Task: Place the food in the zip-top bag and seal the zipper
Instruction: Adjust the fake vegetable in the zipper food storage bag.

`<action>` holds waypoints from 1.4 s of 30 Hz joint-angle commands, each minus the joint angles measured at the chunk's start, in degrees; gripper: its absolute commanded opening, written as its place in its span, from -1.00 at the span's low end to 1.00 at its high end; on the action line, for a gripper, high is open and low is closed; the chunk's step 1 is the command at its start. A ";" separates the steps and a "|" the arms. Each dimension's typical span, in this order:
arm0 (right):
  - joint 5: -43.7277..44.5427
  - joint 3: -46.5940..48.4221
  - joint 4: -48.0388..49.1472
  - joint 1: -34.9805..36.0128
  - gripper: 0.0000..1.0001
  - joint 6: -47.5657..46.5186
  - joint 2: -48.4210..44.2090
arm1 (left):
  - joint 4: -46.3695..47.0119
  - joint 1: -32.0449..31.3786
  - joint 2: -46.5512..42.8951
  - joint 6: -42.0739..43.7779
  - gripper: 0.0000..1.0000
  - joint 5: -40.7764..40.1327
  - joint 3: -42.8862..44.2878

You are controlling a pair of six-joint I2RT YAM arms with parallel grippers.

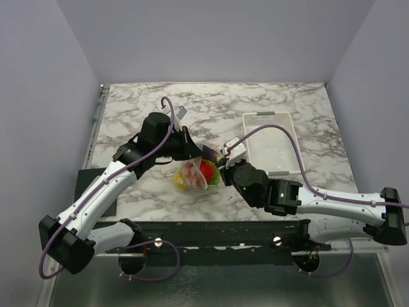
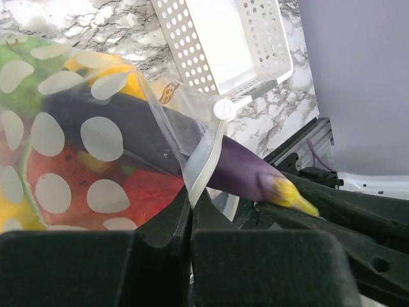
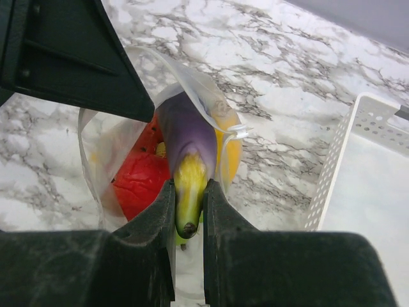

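Two grippers busy: L gripper (image 2: 190, 214) pinched shut on zipper strip (image 2: 202, 163) of bag (image 2: 70, 137); R gripper (image 3: 189, 206) clamped on purple piece (image 3: 185, 131) by its yellow stem end, body partly inside bag.

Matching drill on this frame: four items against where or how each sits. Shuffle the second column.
1 purple toy piece with yellow tip
2 clear dotted plastic zip-top bag
3 white perforated plastic basket
4 red toy fruit

A mouth edge pinched by left gripper
B inside the bag
C tip clamped in right gripper
D on marble table, ungripped

Pairs: 1-C, 2-A, 3-D, 4-B
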 commanded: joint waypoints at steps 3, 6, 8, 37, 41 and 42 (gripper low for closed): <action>8.08 -4.96 15.26 0.87 -0.99 -2.83 3.76 | 3.62 0.06 -0.12 -1.39 -1.00 4.71 -0.28; 9.71 -6.81 18.42 2.41 -0.99 -3.98 4.88 | 3.73 0.02 -0.02 -1.47 -1.00 5.05 -0.33; 9.62 -7.71 19.91 2.71 -0.99 -4.02 5.91 | 3.96 0.01 0.11 -1.61 -1.00 5.46 -0.31; 0.44 -2.86 2.01 2.77 0.00 1.92 1.10 | 4.93 0.02 -1.30 -1.25 -1.00 4.64 -2.03; -1.69 0.72 -3.38 2.79 0.09 1.60 -1.06 | 4.64 0.01 -1.51 -0.47 -1.00 5.22 -1.96; -2.39 1.28 -4.10 2.78 0.10 0.87 -1.95 | 4.36 0.01 -1.52 -0.01 -1.00 5.40 -1.83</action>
